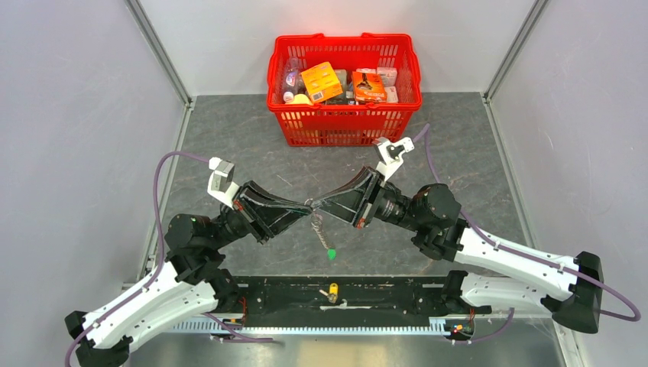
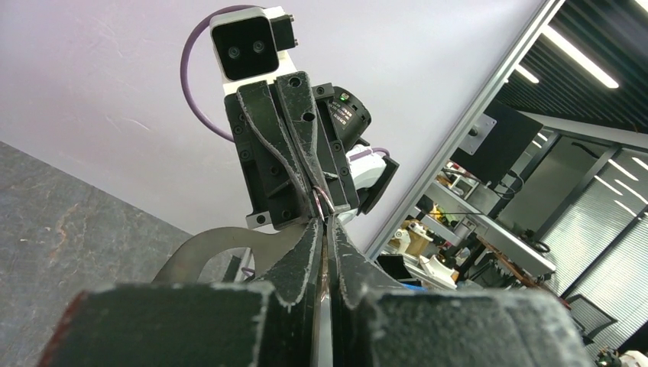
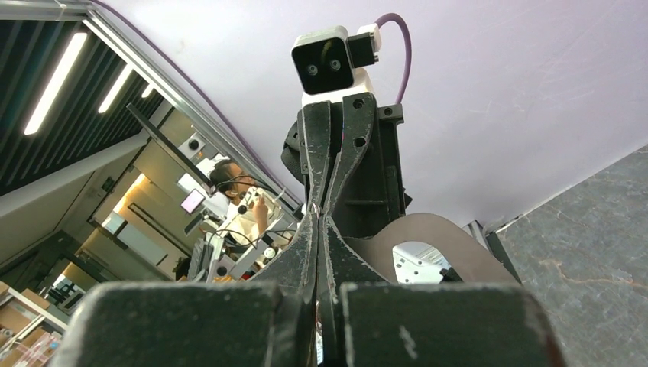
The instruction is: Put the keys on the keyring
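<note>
In the top view my left gripper (image 1: 301,206) and right gripper (image 1: 316,204) meet tip to tip above the grey table, both shut on the thin wire keyring (image 1: 309,204). A coiled stretch of it hangs down toward me, with the green key (image 1: 332,254) at its lower end. The yellow key (image 1: 332,290) lies on the black rail between the arm bases. In the left wrist view my gripper (image 2: 327,222) is shut, and a short loop of the keyring (image 2: 322,200) shows between it and the opposite fingers. In the right wrist view my gripper (image 3: 315,217) is shut; the wire is barely visible.
A red plastic basket (image 1: 344,122) full of packaged goods stands at the back centre of the table. Grey walls close in the left, right and back sides. The black rail (image 1: 382,294) runs along the near edge.
</note>
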{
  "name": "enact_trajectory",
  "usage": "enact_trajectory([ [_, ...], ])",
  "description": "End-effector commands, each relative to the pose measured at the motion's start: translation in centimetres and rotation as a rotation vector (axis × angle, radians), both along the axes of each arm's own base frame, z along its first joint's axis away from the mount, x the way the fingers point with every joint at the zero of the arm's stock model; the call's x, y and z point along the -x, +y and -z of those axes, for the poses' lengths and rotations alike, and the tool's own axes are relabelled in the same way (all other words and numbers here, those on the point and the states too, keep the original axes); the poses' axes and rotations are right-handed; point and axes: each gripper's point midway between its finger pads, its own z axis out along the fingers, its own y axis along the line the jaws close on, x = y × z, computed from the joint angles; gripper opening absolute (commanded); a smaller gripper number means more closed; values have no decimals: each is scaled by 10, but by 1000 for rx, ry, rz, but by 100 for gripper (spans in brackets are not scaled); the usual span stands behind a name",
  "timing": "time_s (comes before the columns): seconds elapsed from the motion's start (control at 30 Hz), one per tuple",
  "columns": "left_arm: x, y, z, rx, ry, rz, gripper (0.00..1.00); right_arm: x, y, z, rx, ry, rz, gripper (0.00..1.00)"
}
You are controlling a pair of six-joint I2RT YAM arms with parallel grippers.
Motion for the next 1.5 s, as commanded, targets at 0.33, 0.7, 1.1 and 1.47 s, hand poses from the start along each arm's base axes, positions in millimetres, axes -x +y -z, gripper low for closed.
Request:
enact_trajectory([
  [0.33, -1, 5, -14, -5, -26, -38, 2, 31, -6, 10, 34, -106, -87, 0],
  [0.7, 14, 2, -11, -86, -78, 26, 2, 42, -32, 23, 152, -168, -63, 32],
  [1.1, 29, -14, 2, -210, -119, 167, 2, 42, -53, 14, 380, -289, -13, 52],
  [1.47, 37, -13, 2, -257, -135, 199, 2, 47, -43, 14, 571, -388, -121, 52],
])
